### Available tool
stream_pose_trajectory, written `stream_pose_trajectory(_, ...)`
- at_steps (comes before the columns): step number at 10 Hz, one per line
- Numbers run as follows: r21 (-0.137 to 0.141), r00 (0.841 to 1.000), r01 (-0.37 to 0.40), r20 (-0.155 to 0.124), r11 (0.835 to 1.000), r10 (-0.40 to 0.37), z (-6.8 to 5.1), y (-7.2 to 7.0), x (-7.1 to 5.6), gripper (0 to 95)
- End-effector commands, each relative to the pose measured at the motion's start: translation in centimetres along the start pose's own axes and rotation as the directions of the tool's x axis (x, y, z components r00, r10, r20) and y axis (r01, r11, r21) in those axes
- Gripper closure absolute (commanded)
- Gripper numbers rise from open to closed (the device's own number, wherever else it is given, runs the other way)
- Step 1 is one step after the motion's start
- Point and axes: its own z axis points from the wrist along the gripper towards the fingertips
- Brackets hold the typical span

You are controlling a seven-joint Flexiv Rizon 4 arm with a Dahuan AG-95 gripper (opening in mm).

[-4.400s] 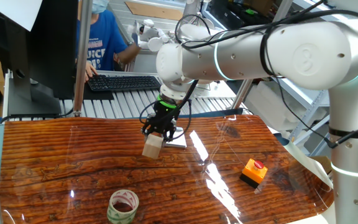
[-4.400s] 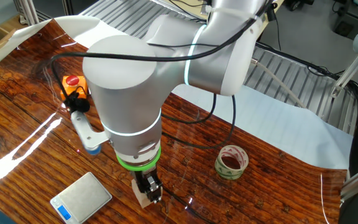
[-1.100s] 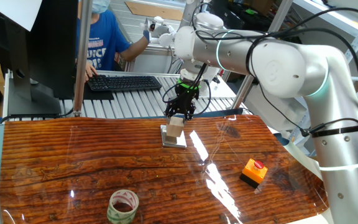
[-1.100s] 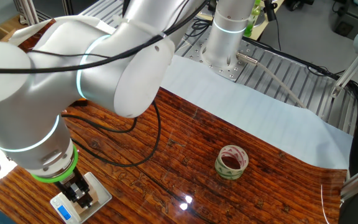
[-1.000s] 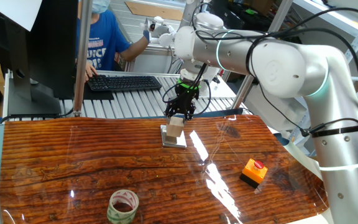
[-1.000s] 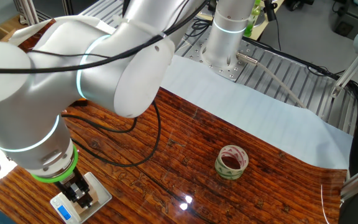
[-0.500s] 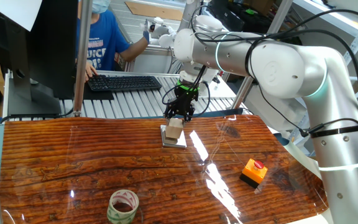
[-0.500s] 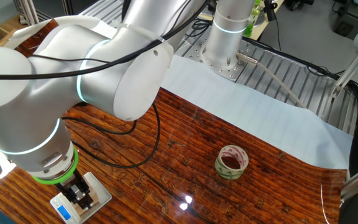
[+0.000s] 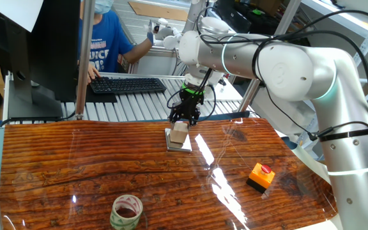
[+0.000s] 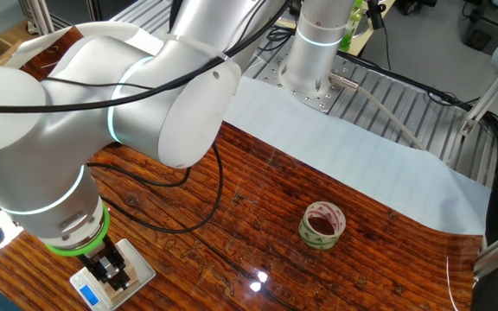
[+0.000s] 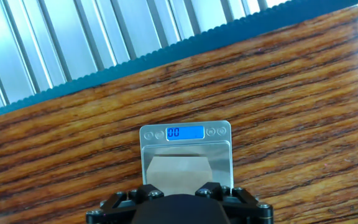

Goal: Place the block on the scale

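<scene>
The block (image 9: 180, 134), a light-tan wooden cube, sits between the fingers of my gripper (image 9: 183, 125), which is shut on it. It hangs right over the scale (image 9: 186, 147), a thin silver plate at the table's far middle. I cannot tell whether its underside touches the plate. In the hand view the block (image 11: 178, 169) covers the middle of the plate (image 11: 221, 155), and the blue display (image 11: 185, 132) reads 00. The other fixed view shows my gripper (image 10: 113, 274) over the scale (image 10: 139, 260) with the block mostly hidden.
An orange button box (image 9: 261, 176) lies at the right front. A tape roll (image 9: 127, 211) stands near the front edge and also shows in the other fixed view (image 10: 322, 225). A person types at a keyboard (image 9: 126, 84) behind the table's far edge.
Since 4.4 s ago my gripper has carried the block from the table's middle to over the scale. In the last second it has lowered very slightly, otherwise still.
</scene>
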Motion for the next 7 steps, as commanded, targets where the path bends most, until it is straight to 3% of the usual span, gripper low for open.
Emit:
stream_pose_trajectory(1, -0.001, 1.0, 0.0, 0.003, 1.0, 0.0, 0.13, -0.02, -0.04, 95.0)
stream_pose_trajectory(5, 0.003, 1.0, -0.006, 0.01, 1.0, 0.006, 0.25, -0.04, -0.05, 95.0)
stream_pose_trajectory(7, 0.0, 0.999, -0.031, 0.009, 1.0, 0.031, 0.25, -0.04, -0.06, 57.0)
